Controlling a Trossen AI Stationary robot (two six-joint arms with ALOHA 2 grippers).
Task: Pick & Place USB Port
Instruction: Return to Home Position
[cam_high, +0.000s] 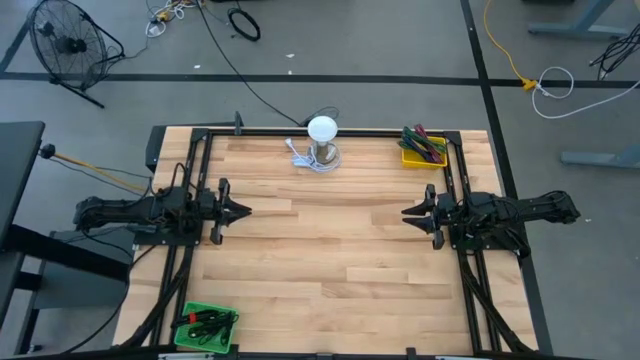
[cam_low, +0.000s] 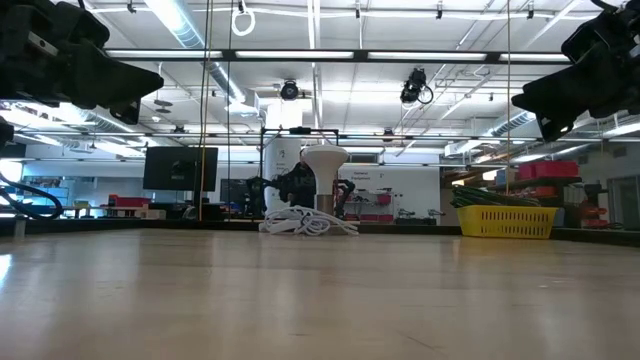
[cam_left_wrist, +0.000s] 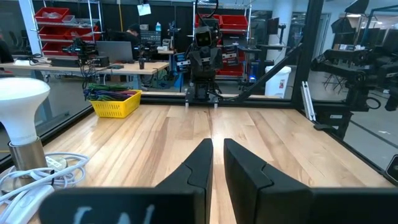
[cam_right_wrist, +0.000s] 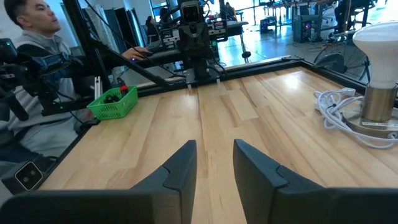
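Both arms wait clear of the work: left gripper (cam_high: 243, 210) at 9 o'clock nearly closed, right gripper (cam_high: 407, 213) at 3 o'clock slightly parted, both empty; no USB part is discernible, perhaps in the yellow bin (cam_high: 424, 149) at 1 o'clock.

Right end effector (cam_right_wrist: 214, 163) hangs parted over the tabletop (cam_right_wrist: 249, 124); green basket (cam_right_wrist: 112, 103) ahead, lamp (cam_right_wrist: 378, 68) and white cable (cam_right_wrist: 339, 112) alongside, person (cam_right_wrist: 31, 74) seated beyond.
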